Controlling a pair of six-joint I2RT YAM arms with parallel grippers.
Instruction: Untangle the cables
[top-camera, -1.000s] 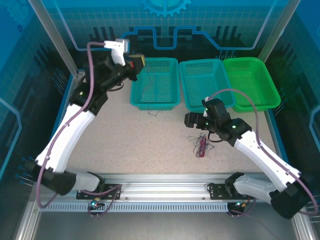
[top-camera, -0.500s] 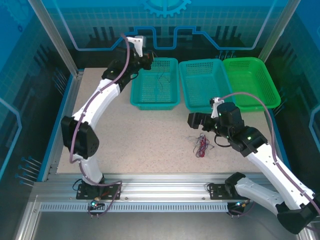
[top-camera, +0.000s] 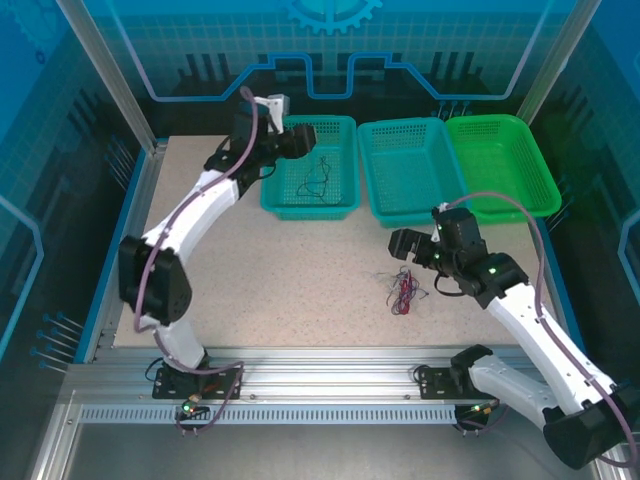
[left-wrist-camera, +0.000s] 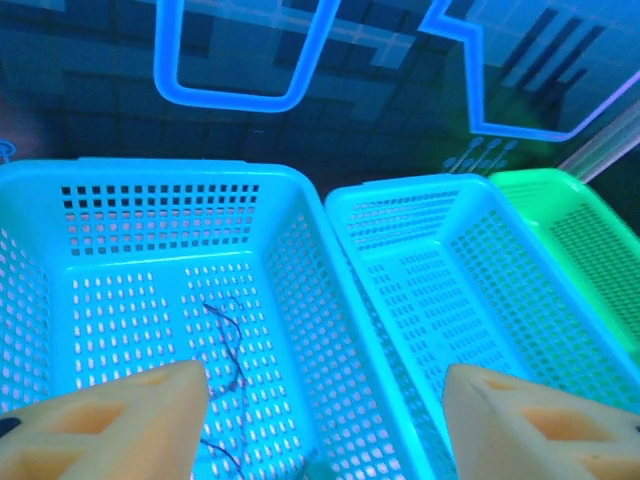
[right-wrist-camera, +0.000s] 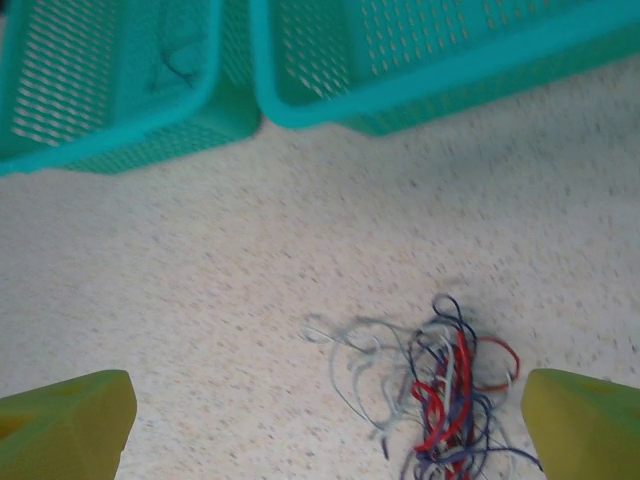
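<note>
Bright even light, blurred wrist views

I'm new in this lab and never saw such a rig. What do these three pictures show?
This is a robot: a left arm and a right arm bolted at the near edge of a table. One picture looks down from above; the other two come from a camera on each wrist, so the yellowish wedges in their bottom corners are that arm's own fingers. The left arm reaches over the left teal basket, where one black cable lies; the left fingers are open and hold nothing. The right fingers, also open and empty, hang near a tangle of red, white and dark cables on the table. A second teal basket and a green basket stand beside the first.
</note>
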